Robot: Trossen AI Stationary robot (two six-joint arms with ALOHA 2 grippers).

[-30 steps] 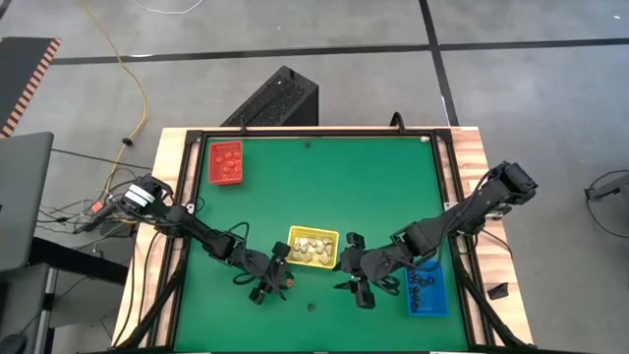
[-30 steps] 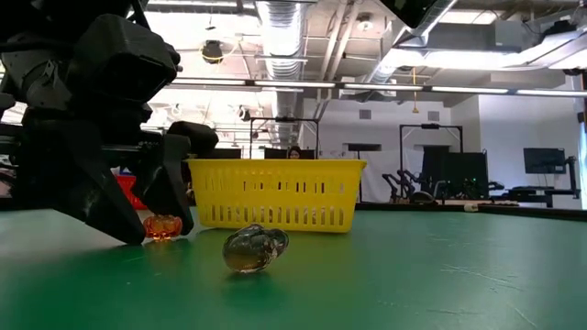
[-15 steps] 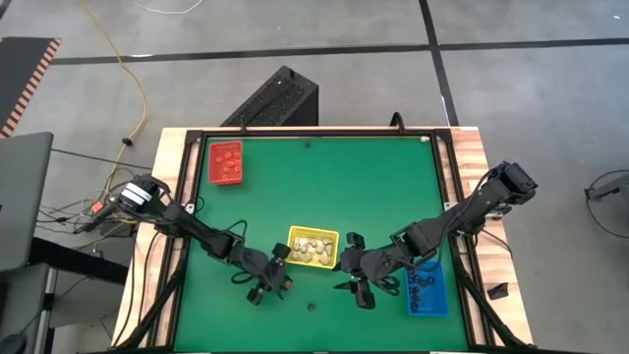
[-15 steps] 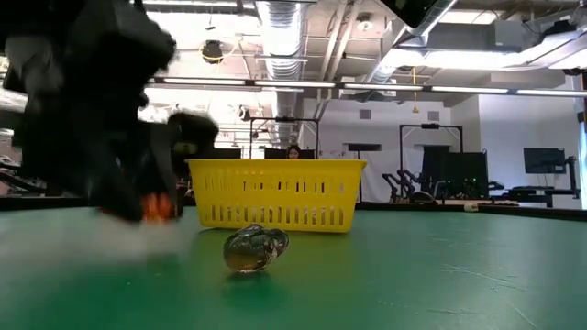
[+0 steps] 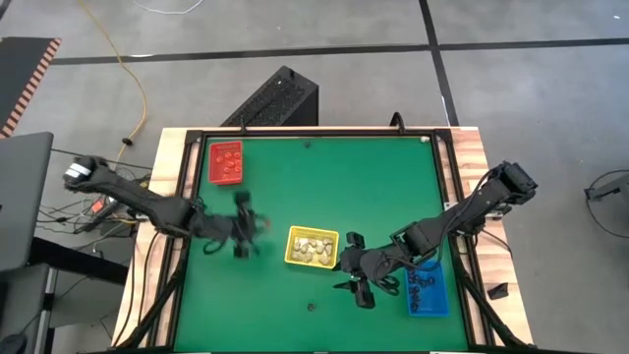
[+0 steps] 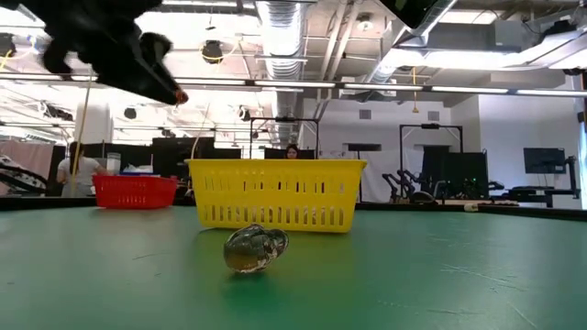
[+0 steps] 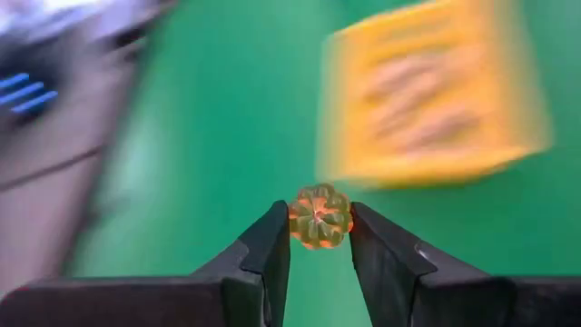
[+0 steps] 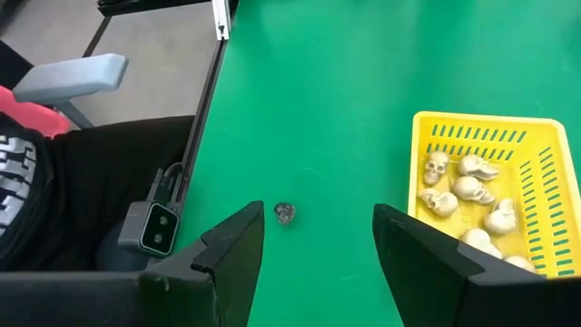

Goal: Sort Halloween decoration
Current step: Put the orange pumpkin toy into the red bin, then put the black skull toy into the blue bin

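Observation:
My left gripper hangs above the green table, left of the yellow tray, and is shut on a small round orange pumpkin trinket. In the low view the left gripper is high up with the orange pumpkin trinket at its tip. My right gripper is open near the table's near edge, right of the yellow tray and touching nothing. A small grey-brown trinket lies on the cloth ahead of it, also in the right wrist view. Cream skulls fill the yellow tray. My left gripper pinches the orange pumpkin trinket by its two opposite sides between the tips of both fingers. The trinket is lifted clear, well above the table, with most of it showing beyond the fingertips.
The red tray with orange pieces sits at the far left of the table, the blue tray with black pieces at the near right. A black frame borders the green cloth. Open cloth lies between the red and yellow trays.
My left gripper has risen from the table beside the yellow tray's near left corner, with the orange pumpkin shut between its fingers, and swung toward the left and far edges. The pumpkin, on the cloth a second ago, is now lifted clear.

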